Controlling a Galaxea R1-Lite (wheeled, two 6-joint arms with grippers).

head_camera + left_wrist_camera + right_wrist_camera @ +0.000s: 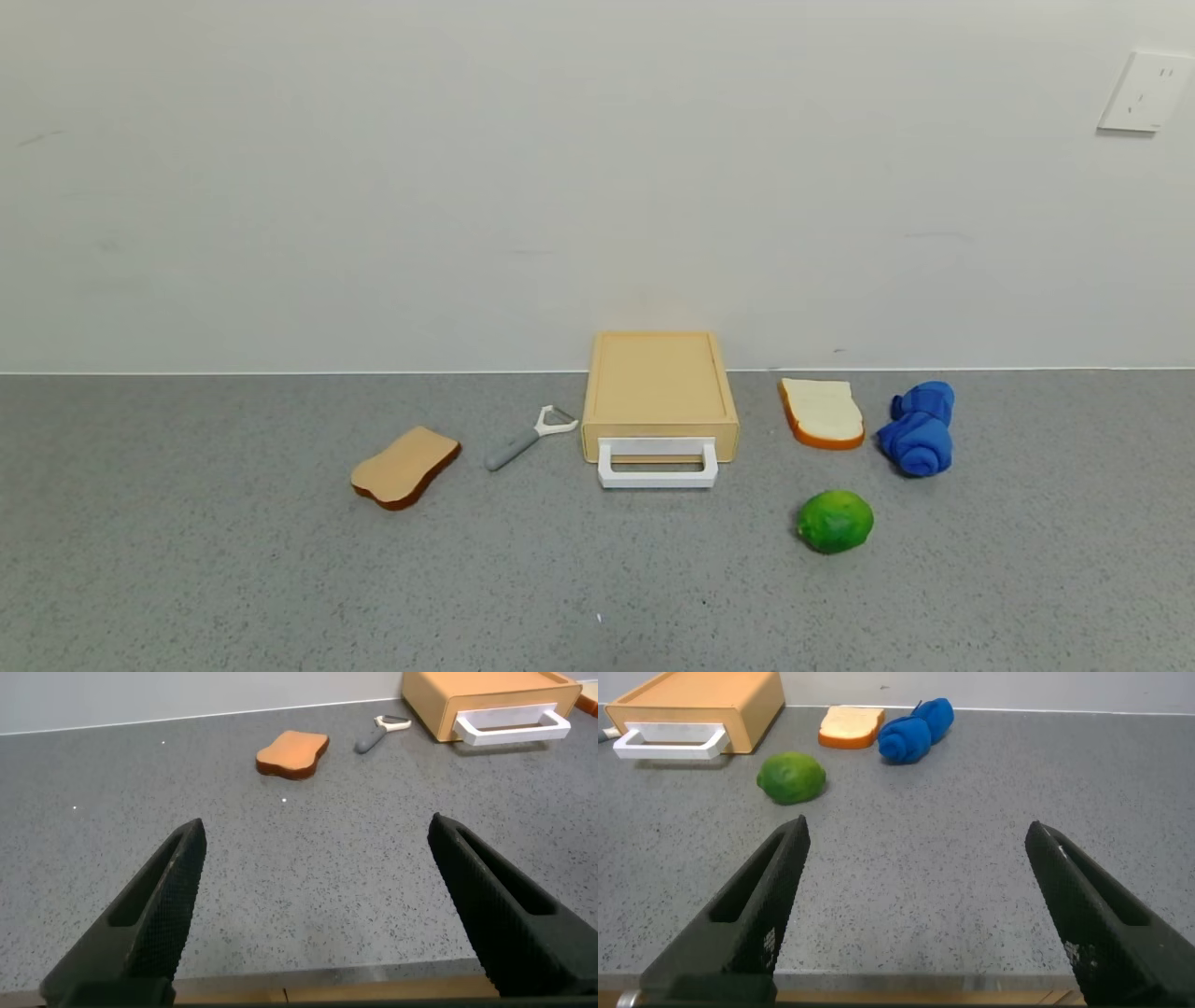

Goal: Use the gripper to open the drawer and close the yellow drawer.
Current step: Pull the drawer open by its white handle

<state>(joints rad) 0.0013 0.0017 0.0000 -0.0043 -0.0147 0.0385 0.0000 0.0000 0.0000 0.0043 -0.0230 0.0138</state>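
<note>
The pale yellow drawer box point(659, 387) stands against the back wall in the middle of the grey counter, its tray shut and its white loop handle point(657, 464) facing me. It also shows in the left wrist view point(486, 695) and the right wrist view point(701, 707). Neither arm shows in the head view. My left gripper point(318, 840) is open and empty over the counter's near edge, far from the drawer. My right gripper point(917, 838) is open and empty, also at the near edge.
A tan bread slice point(405, 466) and a grey peeler point(528, 438) lie left of the drawer. A white bread slice point(822, 412), a blue rolled cloth point(920, 427) and a green lime point(835, 522) lie to its right. A wall socket point(1145, 91) is upper right.
</note>
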